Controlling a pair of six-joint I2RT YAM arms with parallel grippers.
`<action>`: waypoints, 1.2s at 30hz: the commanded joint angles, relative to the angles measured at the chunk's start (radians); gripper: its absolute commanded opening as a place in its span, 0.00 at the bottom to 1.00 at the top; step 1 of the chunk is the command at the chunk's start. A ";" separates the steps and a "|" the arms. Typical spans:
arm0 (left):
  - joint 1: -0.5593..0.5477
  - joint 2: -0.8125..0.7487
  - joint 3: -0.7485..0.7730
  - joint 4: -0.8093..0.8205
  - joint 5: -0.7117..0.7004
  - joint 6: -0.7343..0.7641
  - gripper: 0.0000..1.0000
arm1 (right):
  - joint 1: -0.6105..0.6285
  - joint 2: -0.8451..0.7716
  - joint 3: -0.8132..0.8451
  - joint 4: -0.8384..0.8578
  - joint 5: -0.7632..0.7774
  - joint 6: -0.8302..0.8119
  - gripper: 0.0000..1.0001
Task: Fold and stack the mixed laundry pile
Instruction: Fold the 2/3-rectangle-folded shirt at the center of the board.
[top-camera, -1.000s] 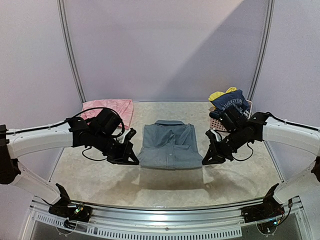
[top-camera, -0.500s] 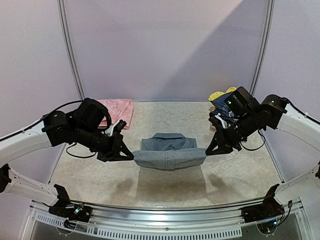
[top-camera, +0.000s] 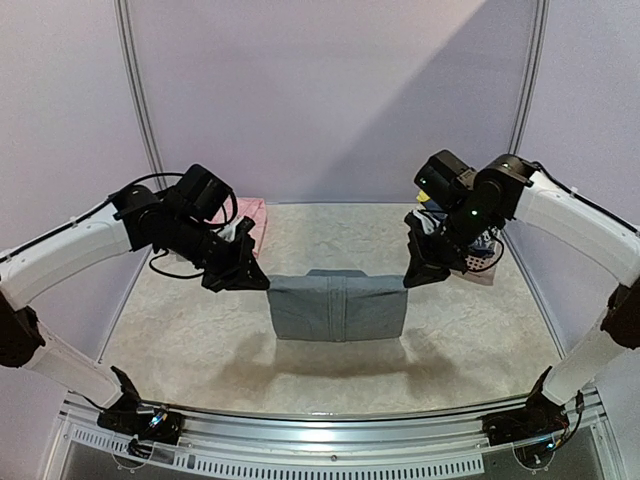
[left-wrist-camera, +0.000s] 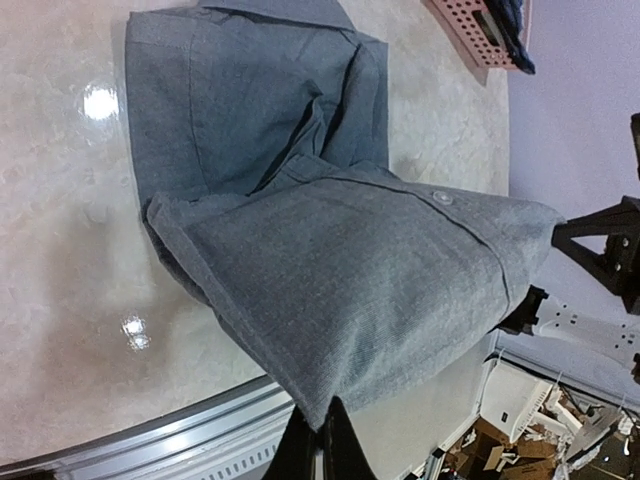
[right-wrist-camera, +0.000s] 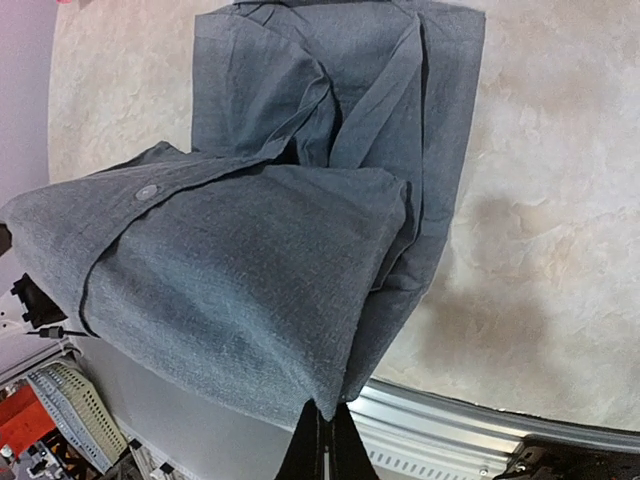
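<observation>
Near table: bare marbled table (top-camera: 200, 350) in front of the shirt, no folded stack on it.
Left gripper: the left gripper (top-camera: 258, 283) is clenched on 1 near corner of the grey shirt (top-camera: 338, 308), the fabric pinched between its tips in its wrist view.
Right gripper: the right gripper (top-camera: 412, 278) is clenched on the other near corner, at the same height.
Shirt: hangs as a taut band between the 2 grippers above the middle of the table. The wrist views show its collar end lying flat on the table, sleeves already turned in.
Step in hand: by my reading, the hem half is being carried over the collar half, so this fold is about halfway done.
Far left: a pink cloth (top-camera: 252, 212) lies flat. It may be a finished piece, but I cannot tell.
Far right: the basket (left-wrist-camera: 470, 30) holds a navy top (left-wrist-camera: 512, 25), unfolded.
Left to do: lay this fold down, then fold and stack whatever is in the basket. Most of the task seems to remain.
</observation>
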 joint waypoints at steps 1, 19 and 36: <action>0.096 0.097 0.082 -0.112 0.030 0.105 0.00 | -0.040 0.114 0.119 -0.113 0.129 -0.061 0.00; 0.254 0.591 0.458 -0.087 0.114 0.287 0.00 | -0.198 0.527 0.390 -0.100 0.161 -0.192 0.00; 0.311 0.861 0.621 -0.097 0.102 0.324 0.00 | -0.261 0.745 0.494 -0.011 0.086 -0.231 0.00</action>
